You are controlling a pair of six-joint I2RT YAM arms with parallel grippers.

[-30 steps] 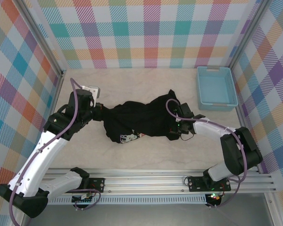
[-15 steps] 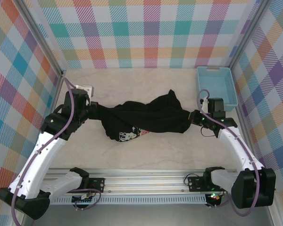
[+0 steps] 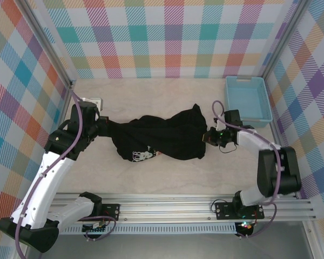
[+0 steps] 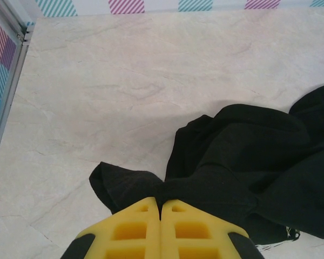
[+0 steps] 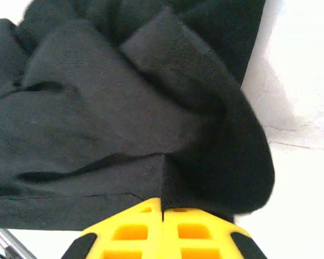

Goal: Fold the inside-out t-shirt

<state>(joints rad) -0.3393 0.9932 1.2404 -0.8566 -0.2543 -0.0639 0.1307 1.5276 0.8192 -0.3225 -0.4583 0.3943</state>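
Observation:
The inside-out t-shirt (image 3: pixel 162 136) is a crumpled black cloth stretched across the middle of the table, with a white-and-red printed design showing at its near edge. My left gripper (image 3: pixel 103 124) pinches its left end. In the left wrist view the yellow fingers (image 4: pixel 146 229) are closed together on a fold of the t-shirt (image 4: pixel 243 172). My right gripper (image 3: pixel 208 136) pinches the right end. In the right wrist view its yellow fingers (image 5: pixel 137 234) are closed on a ribbed edge of the t-shirt (image 5: pixel 113 102).
A light-blue plastic basket (image 3: pixel 248 101) stands at the back right, close behind the right arm. Checked walls with metal posts enclose the table on three sides. A metal rail (image 3: pixel 167 208) runs along the near edge.
My right gripper swung out to the right with the cloth, then came back left and slightly toward the shirt. The shirt now lies flatter. My left gripper shifted slightly left.

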